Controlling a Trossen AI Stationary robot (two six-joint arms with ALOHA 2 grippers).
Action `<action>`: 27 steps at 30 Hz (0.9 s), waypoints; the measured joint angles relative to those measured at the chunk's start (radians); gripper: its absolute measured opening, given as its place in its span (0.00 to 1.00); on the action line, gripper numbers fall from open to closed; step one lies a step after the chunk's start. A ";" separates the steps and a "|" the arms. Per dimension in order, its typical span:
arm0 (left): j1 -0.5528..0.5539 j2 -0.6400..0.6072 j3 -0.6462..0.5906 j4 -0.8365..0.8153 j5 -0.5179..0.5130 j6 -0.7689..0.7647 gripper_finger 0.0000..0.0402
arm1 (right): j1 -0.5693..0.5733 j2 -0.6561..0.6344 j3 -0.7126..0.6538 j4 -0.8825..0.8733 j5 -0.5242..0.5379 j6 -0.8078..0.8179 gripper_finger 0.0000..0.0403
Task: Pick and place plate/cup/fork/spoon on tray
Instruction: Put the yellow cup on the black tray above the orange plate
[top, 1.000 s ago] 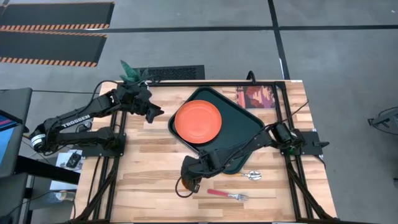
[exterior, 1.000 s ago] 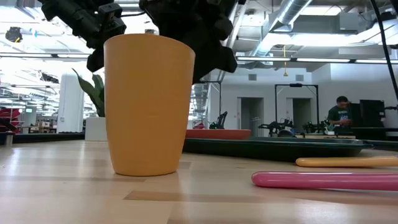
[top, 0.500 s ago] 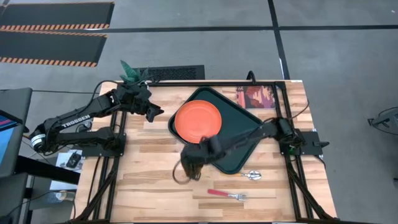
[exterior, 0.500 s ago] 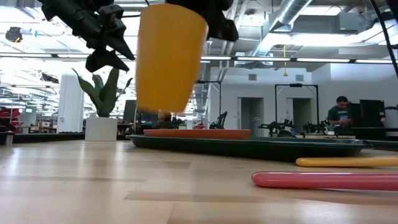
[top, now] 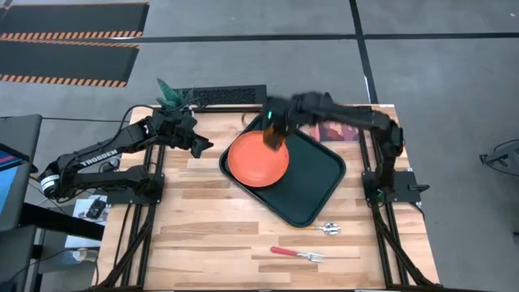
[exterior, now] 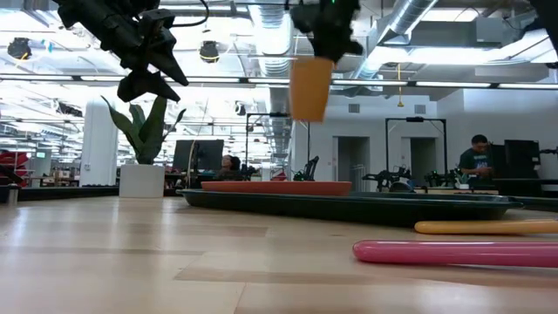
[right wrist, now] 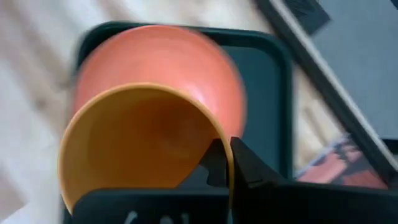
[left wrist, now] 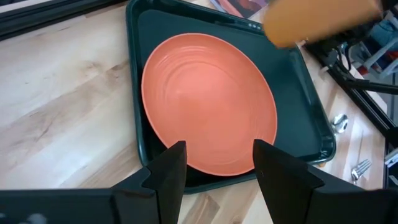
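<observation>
The right gripper [top: 274, 134] held the cup [exterior: 310, 87] by its rim, jaws clamped on the wall, high in the air above the far edge of the plate [top: 258, 159]. The plate lay in the tray [top: 316, 178] on the wooden surface [top: 203, 219]. The spoon [top: 328, 229] and fork [top: 296, 254] lay on the surface near the tray's front corner. The left gripper [left wrist: 214, 165] hung beside the tray with its jaws spread apart, empty.
</observation>
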 joint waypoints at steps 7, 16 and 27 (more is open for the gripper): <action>0.000 0.000 0.000 0.000 0.000 -0.004 0.42 | -0.210 0.064 -0.067 0.114 -0.056 -0.023 0.01; 0.000 0.000 0.000 0.000 -0.079 -0.048 0.42 | -0.293 0.217 -0.068 0.252 -0.161 -0.172 0.00; 0.000 0.000 0.000 0.019 -0.187 -0.159 0.42 | -0.408 0.177 -0.067 0.302 -0.254 -0.265 0.00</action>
